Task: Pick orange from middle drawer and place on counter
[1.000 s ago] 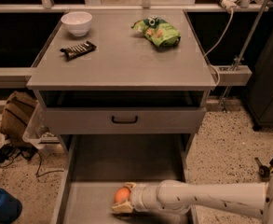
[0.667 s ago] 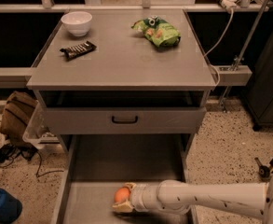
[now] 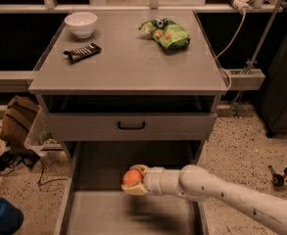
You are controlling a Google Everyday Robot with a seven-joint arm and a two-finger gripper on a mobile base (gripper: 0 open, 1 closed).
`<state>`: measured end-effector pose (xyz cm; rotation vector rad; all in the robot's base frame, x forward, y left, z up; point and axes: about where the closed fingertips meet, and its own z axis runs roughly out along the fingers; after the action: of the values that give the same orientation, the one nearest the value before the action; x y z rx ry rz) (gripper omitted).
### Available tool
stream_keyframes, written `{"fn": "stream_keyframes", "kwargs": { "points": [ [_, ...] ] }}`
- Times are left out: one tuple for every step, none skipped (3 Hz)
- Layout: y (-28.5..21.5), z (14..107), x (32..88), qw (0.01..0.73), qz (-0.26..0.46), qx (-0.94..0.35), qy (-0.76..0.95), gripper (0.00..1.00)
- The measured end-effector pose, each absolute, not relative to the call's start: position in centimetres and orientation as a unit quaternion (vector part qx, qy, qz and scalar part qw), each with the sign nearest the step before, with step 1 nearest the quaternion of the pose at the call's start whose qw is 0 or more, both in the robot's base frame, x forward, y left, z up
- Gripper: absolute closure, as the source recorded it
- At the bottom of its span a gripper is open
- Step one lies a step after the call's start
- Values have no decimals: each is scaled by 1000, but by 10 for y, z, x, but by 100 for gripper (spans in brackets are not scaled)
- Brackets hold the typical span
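the orange (image 3: 131,177) is clamped in the gripper (image 3: 134,179), whose pale fingers (image 3: 134,190) wrap it above and below, shut as far as the fruit allows and holding nothing else. it hangs over the back half of the open drawer (image 3: 104,215), apparently clear of the floor, since a dark shadow lies on the tray beneath it. that fits a lift under way rather than a grasp being lined up. the drawer is pulled well out, which leaves room to rise past the shut drawer front (image 3: 84,127) above. the counter (image 3: 133,70) is the goal, and its front middle lies bare between the bar (image 3: 82,52), bowl (image 3: 81,23) and bag (image 3: 166,32) (all set further back). the arm (image 3: 221,192) enters from the lower right and runs nearly level — wrist horizontal, fingers pointing left.
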<state>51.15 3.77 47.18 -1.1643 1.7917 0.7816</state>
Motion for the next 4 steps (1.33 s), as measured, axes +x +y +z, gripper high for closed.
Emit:
{"fn": "stream_keyframes", "kwargs": {
  "points": [
    [21,530,534,457,309,-472,688,100],
    [21,530,534,457,309,-472,688,100],
    [17,551,529,456,318,-462,691,100],
    [10,610,521,474,295,-473,682,100]
  ]
}}
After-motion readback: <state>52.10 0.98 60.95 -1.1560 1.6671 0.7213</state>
